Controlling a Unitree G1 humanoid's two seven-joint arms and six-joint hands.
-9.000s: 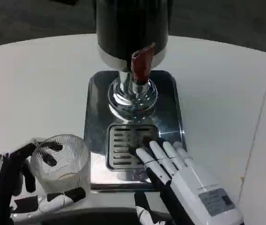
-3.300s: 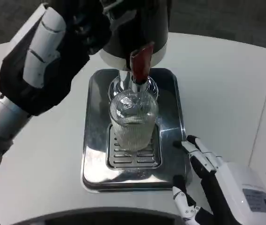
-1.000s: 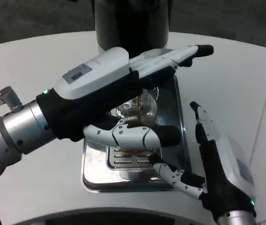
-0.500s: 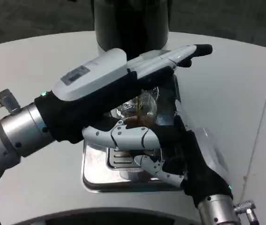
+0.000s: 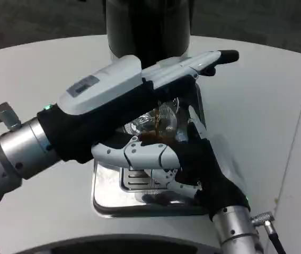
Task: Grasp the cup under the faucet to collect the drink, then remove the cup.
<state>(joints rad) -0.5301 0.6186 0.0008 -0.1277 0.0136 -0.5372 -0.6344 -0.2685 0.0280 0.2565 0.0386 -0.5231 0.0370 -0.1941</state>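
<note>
My left hand arches over the cup; grip unclear; my right hand wraps the cup from 4 o'clock; cup on tray, under faucet, bench centre.

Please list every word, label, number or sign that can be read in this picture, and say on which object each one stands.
No text here can be read.
Grey label on the white back of the left hand: there are marks, but too small and blurred to read.
Dispenser: dark body, no lettering visible.
Cup, metal drip tray, right hand and table: no writing visible.
</note>
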